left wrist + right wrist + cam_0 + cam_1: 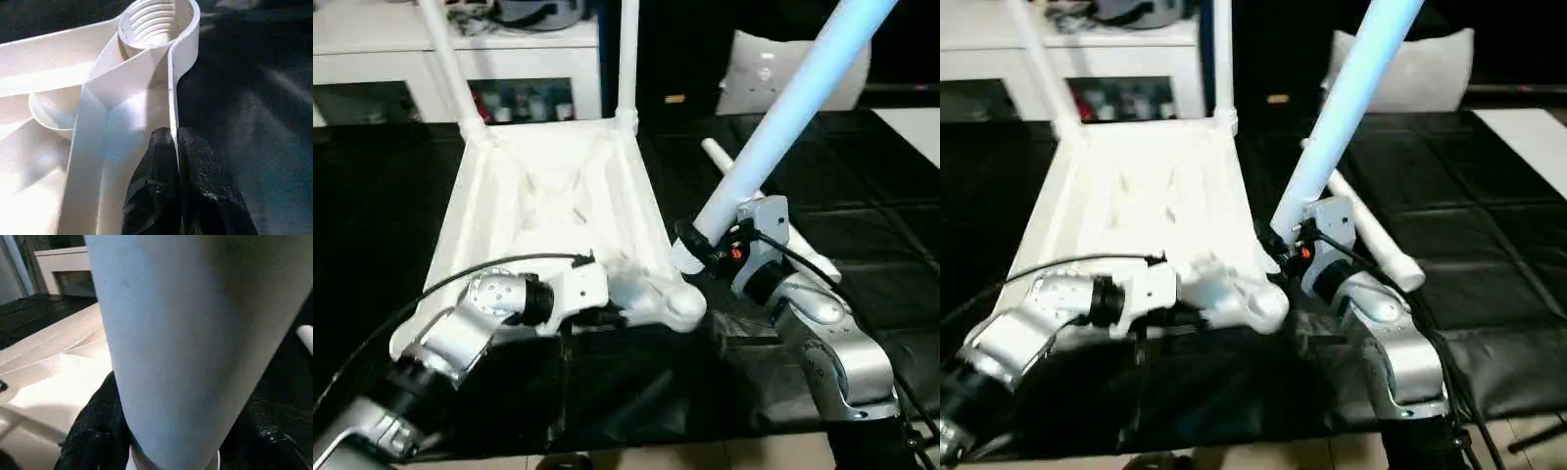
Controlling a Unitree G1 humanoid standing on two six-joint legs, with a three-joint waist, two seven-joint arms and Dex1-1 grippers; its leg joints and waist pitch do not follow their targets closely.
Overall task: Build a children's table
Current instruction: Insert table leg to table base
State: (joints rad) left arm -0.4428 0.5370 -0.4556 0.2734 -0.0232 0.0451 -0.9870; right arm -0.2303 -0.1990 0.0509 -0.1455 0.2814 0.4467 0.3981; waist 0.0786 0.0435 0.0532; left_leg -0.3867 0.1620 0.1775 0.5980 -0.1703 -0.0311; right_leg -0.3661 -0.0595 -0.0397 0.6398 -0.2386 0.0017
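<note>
- Roughly, the build stands half done: the white table top (pixel 548 211) lies upside down on the black tabletop (pixel 891 211), ribbed underside up, and two legs already stand in its far corner sockets, one on the far left (pixel 450 64), one on the far right (pixel 627 59).
- A third leg (pixel 783 108) is grasped near its lower end by the right tool (pixel 697 245), tilted, its end just beside the near right corner socket (pixel 683 305) but not yet in it by my reading.
- That socket's threaded mouth shows bare in the left wrist view, so seating and screwing remain.
- A fourth leg (pixel 1371 230) lies loose on the tabletop behind the right arm; it is left to do, as is turning the table upright.
- The left tool (pixel 176 161) is clenched, its fingers pressed together with the top's near rim wall (pixel 172 105) running between their tips; it seems to pinch that wall.
- The surface is dark and tiled-looking.
- Behind stand a white cabinet with shelves (pixel 372 59) and a white chair back (pixel 759 73).
</note>
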